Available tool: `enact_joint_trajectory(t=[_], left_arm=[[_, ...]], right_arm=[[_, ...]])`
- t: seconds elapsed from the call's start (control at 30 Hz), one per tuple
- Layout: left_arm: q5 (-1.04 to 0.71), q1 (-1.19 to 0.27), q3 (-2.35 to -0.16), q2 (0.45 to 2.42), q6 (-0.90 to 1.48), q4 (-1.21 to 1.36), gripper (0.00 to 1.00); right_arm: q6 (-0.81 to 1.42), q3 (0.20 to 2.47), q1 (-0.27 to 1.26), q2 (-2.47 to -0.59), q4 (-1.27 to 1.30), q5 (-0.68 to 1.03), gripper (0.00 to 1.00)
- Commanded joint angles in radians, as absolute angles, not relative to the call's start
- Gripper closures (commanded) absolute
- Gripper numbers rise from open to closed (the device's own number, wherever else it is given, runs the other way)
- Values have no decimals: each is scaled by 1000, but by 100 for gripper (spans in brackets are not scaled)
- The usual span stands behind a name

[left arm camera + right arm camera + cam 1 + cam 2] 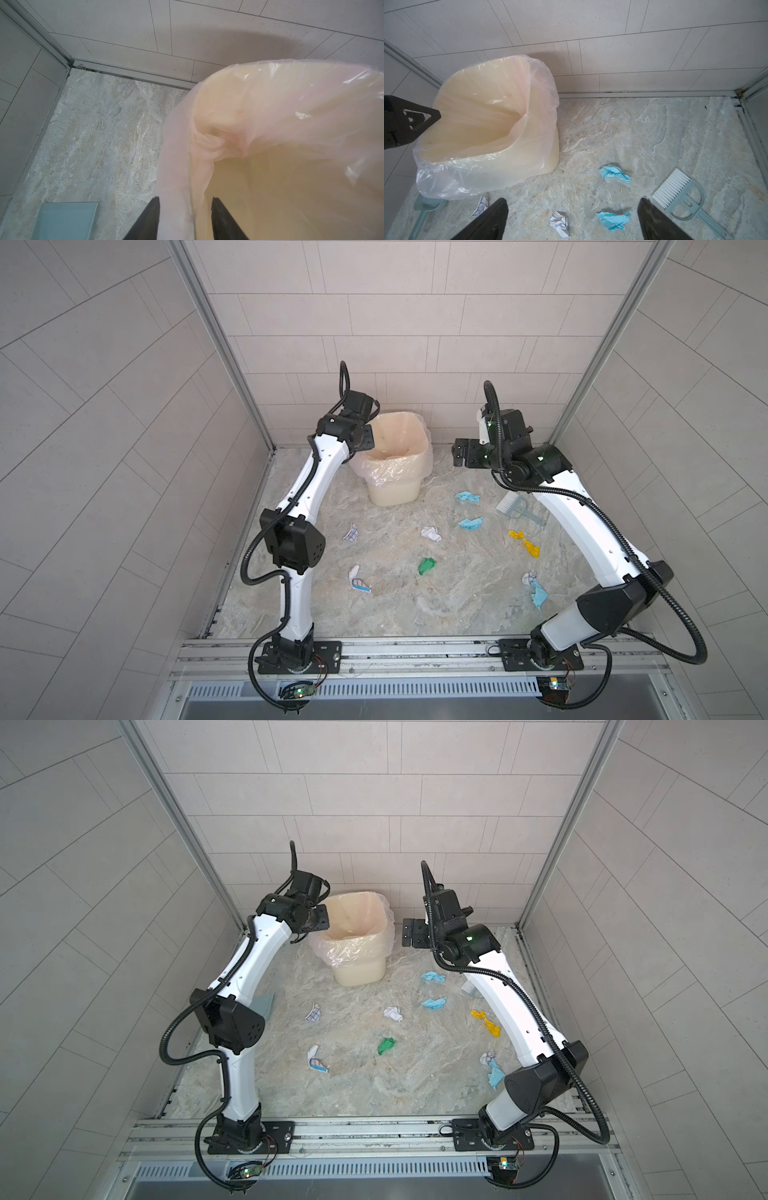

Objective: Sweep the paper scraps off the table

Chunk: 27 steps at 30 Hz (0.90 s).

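Paper scraps lie scattered on the worktop below the empty, wide-spread right end effector, the nearer one, with the brush just beside it, while the left end effector straddles the bin rim, grip uncertain.

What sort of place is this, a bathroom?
Probably a robot test cell mocked up as a tiled room: pale tiled walls, a marble-patterned table with a lined bin, and two robot arms bolted to a metal rail.
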<state>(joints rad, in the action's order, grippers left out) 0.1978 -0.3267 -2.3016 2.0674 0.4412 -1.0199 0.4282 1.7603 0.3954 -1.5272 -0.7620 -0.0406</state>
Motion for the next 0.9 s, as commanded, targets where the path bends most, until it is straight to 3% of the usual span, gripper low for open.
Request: enact_joint_trajectory(t=[0.0,0.33,0.87], left_arm=[[203,-319,-2335,2090,469,-1065,58],[199,-320,-2345,2121,498,-1059,68],[267,-318,-2343,2108,500,-1042,94]], right_arm=[[424,1721,379,-1482,-707,-63,1],[438,1618,367,-1415,-684,-44,1],[449,1534,336,-1343,-684,-51,1]])
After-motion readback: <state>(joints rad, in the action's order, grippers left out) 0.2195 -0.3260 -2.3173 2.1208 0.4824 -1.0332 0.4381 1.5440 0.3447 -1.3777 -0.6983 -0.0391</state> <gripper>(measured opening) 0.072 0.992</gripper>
